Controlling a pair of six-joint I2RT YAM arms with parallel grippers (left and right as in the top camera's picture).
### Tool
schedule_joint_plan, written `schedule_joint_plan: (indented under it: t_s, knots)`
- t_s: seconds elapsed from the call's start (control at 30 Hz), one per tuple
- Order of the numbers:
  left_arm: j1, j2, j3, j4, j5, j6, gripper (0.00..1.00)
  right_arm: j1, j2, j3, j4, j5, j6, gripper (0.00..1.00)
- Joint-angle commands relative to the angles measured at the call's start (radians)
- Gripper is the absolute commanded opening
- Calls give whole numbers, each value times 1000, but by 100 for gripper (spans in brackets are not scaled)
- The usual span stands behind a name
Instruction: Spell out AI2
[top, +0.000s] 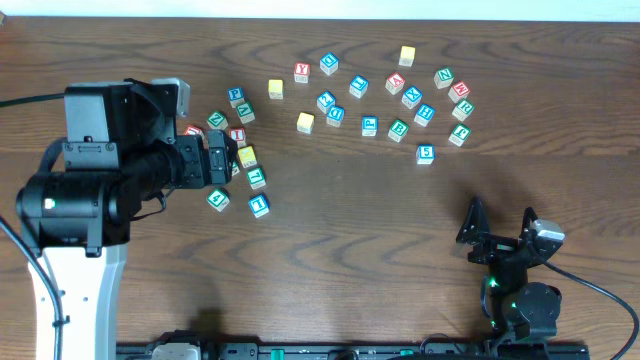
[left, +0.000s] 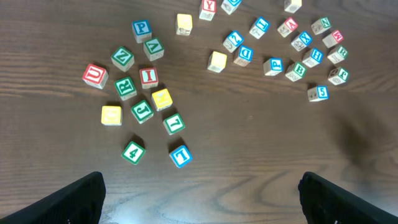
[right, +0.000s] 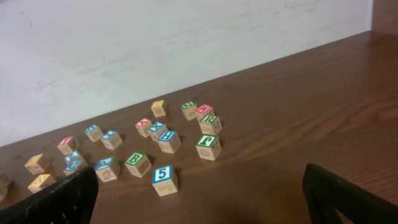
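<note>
Left of the overhead frame, at the tip of the left gripper (left: 200, 186): red I cube (top: 237, 135). Upper centre, among scattered blocks (top: 369, 125): red A cube (top: 395, 83), blue 2 cube (top: 326, 101), its marking faint. Lower right: right gripper (top: 500, 228). Both jaws wide apart, empty.

Left arm (top: 100, 185) outstretched — left jaws wide, empty; right arm (top: 522, 300) folded low — right jaws wide, empty

Red I cube (left: 148, 77) amid one cluster, red A cube (left: 287, 26), blue 2 cube (left: 233, 41) apart
</note>
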Motion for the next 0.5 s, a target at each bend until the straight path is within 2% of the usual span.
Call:
schedule_joint_plan:
  t_s: [0.0, 0.47]
  knots:
    - [4, 12, 25, -6, 16, -1, 98, -10, -6, -3, -1, 1, -8, 99]
    - [4, 44, 25, 26, 16, -15, 98, -10, -6, -3, -1, 1, -8, 99]
